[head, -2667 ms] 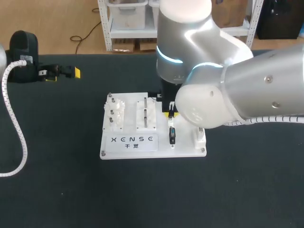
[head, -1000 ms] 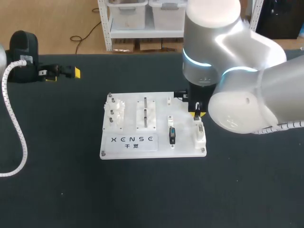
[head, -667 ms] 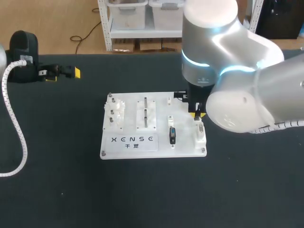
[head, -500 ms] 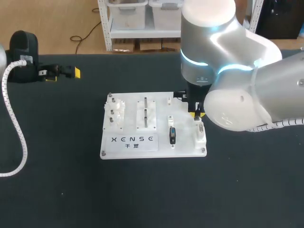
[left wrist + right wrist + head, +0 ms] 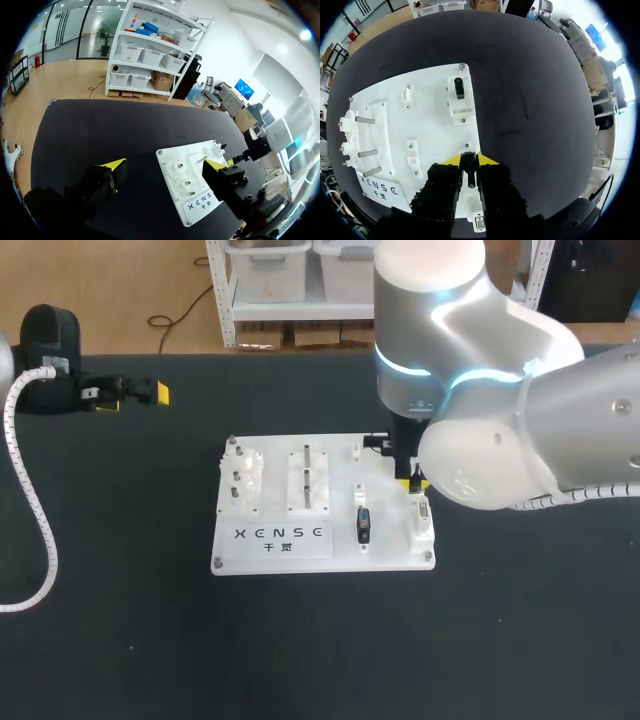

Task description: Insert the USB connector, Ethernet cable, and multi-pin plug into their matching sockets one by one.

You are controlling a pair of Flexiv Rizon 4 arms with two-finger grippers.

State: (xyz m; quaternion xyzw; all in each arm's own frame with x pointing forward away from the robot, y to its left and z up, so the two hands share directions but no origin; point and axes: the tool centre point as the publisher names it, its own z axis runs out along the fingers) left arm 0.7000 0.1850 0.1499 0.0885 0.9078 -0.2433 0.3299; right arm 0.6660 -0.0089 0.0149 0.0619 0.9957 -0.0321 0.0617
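A white socket board (image 5: 320,558) lies mid-table, also in the right wrist view (image 5: 430,115). My right gripper (image 5: 413,480) hangs over its right-hand white holder (image 5: 422,528). In the right wrist view this gripper (image 5: 468,159) is shut on a small dark plug (image 5: 469,175), held upright just above that holder (image 5: 474,202). A black plug (image 5: 363,525) stands in the neighbouring holder. Ahead of the right gripper is another white holder (image 5: 460,102) with a black insert. My left gripper (image 5: 135,398) rests far left of the board, open and empty (image 5: 165,165).
Three metal pegs (image 5: 238,475) and a slotted block (image 5: 308,480) stand on the board's left half. A white coiled cable (image 5: 30,500) hangs along the left arm. My right arm's large body (image 5: 480,430) hides the board's far right corner in the head view.
The right gripper went from the middle holder to the right-hand one. Over the last second the arm's body drifted slightly left while the gripper stayed put. The left arm has not moved.
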